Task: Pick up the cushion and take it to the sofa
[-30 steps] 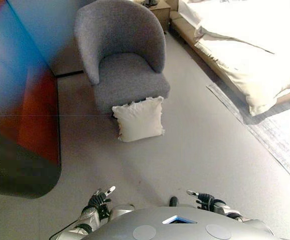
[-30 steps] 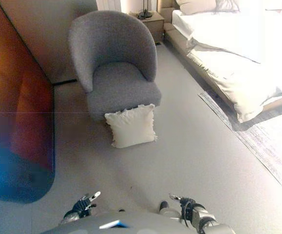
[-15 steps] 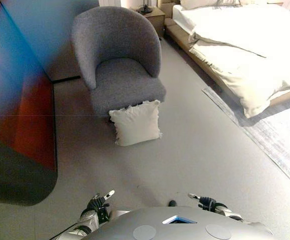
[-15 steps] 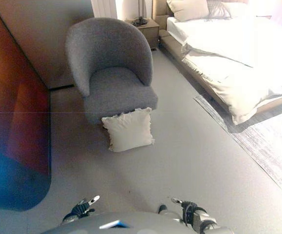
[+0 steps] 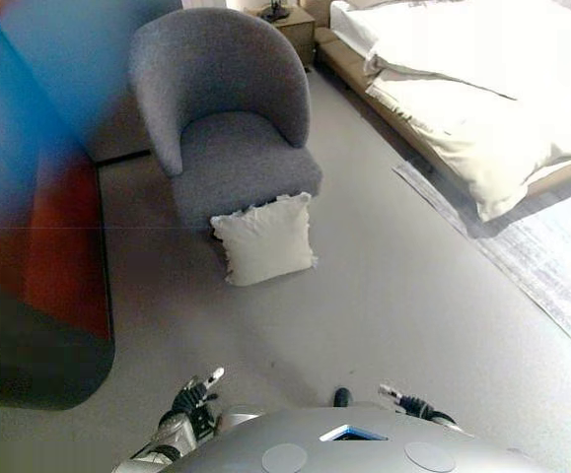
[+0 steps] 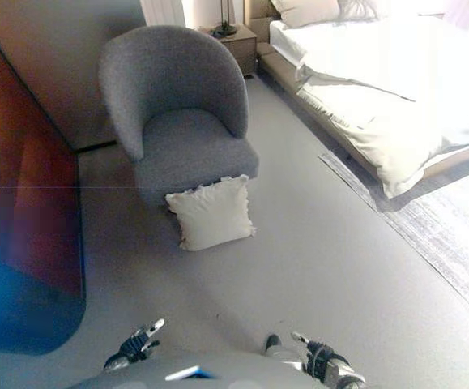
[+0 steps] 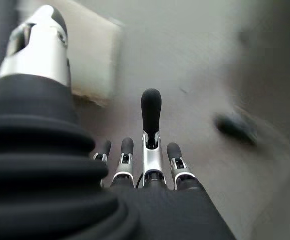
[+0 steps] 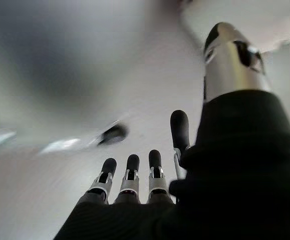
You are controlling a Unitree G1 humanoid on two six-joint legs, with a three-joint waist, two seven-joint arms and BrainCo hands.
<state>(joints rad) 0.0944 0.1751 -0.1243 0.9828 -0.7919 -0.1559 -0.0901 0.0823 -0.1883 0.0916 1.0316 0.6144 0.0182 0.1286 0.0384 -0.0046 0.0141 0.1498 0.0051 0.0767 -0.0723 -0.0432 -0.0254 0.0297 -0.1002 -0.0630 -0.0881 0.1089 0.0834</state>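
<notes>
Cushion (image 5: 264, 238) sits on the grey floor (image 5: 393, 296), propped against the front of the grey armchair (image 5: 228, 108), at 12 o'clock from us and well apart from both hands. Our left hand (image 5: 192, 399) is low at 7 o'clock, fingers relaxed, nothing in it. Our right hand (image 6: 318, 356) is low at 5 o'clock, fingers likewise loose and empty. Bed (image 5: 482, 89) lies at 2 o'clock, a pale rug (image 5: 551, 276) beside it.
</notes>
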